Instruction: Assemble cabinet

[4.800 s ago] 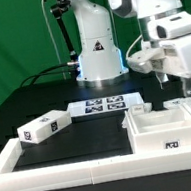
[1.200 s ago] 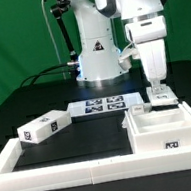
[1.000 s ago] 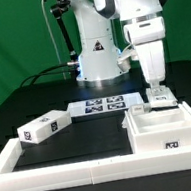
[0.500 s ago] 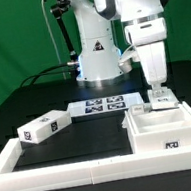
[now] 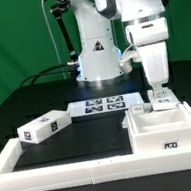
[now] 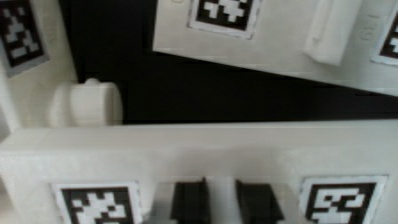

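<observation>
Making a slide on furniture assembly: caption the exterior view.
Panda gripper closed on a small white tagged block just behind the open cabinet box.

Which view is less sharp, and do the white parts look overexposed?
Wrist view: blurred throughout; the tags on the cabinet have soft edges, and the claw is dark and fuzzy. Exterior view: sharper, evenly lit; the cabinet is bright, its edges still readable.

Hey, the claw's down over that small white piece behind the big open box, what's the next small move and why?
Probably keep hold of the small white block, now the claw has closed on it. The wrist view shows the fingers either side of a narrow white strip on that tagged block, behind the cabinet; they already pinch it.
</observation>
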You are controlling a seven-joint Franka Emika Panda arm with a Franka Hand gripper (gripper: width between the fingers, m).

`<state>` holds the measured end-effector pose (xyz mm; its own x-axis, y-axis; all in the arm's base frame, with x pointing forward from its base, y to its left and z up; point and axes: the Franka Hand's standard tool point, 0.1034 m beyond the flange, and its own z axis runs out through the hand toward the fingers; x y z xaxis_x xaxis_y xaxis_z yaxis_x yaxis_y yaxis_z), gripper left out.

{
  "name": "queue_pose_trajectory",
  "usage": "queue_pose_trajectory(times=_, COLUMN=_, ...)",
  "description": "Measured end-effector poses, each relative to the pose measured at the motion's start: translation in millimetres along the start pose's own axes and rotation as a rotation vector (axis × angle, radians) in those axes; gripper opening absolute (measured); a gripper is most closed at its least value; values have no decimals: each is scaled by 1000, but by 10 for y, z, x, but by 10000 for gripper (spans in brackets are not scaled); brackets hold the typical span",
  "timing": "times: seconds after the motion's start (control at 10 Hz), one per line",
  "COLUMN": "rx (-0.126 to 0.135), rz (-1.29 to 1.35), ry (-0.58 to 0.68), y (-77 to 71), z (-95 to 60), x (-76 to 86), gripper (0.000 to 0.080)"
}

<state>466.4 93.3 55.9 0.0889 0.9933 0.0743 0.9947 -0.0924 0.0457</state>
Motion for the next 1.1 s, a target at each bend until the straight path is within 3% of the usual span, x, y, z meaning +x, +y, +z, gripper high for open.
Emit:
queue_pose_trajectory(times=0.8, rx=-3, rz=6, ry=4, y=13, z=1, x=82, gripper=69)
queue_pose_trajectory(times=1.1, rx=-3, rz=15, ry=1, y=107, z=-22, x=67, gripper=69)
